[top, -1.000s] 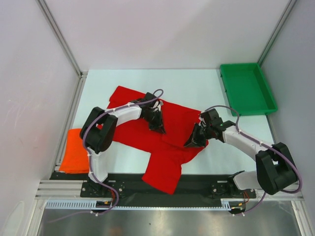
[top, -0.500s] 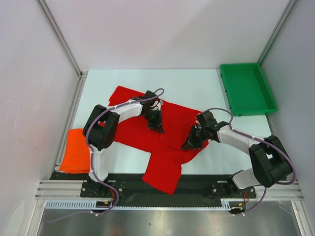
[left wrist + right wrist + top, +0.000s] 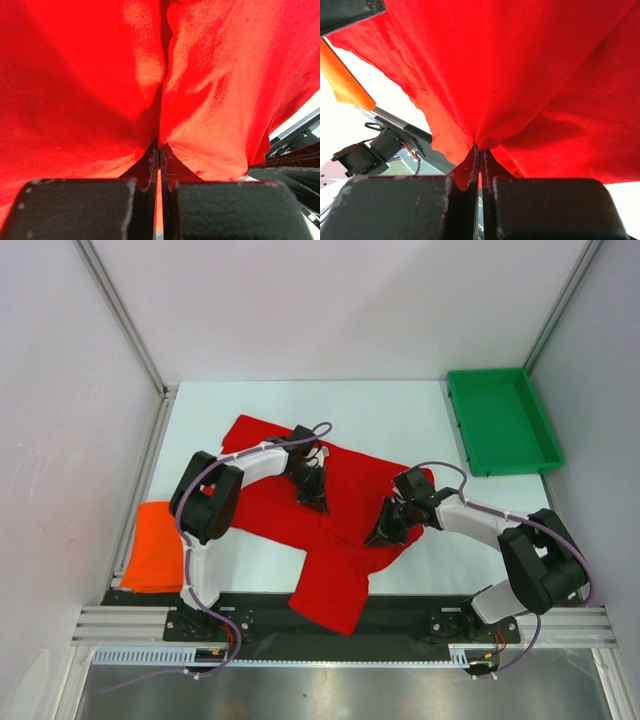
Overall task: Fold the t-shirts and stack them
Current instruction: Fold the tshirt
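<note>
The bright red t-shirt (image 3: 345, 515) lies partly folded across the middle of the table, one end hanging over the near edge. My left gripper (image 3: 318, 502) is shut on a pinch of the red t-shirt (image 3: 210, 100) near its middle. My right gripper (image 3: 380, 534) is shut on the red t-shirt (image 3: 520, 75) at its right side, with cloth bunched between the jaws. The orange t-shirt (image 3: 152, 548) lies as a neat rectangle at the near left corner and shows at the left edge of the right wrist view (image 3: 342, 82).
A green plastic tray (image 3: 503, 420) stands at the back right against the wall. White walls and metal frame posts enclose the table. The black base rail (image 3: 400, 625) runs along the near edge.
My right gripper has moved left and slightly toward me. My left gripper has barely moved.
</note>
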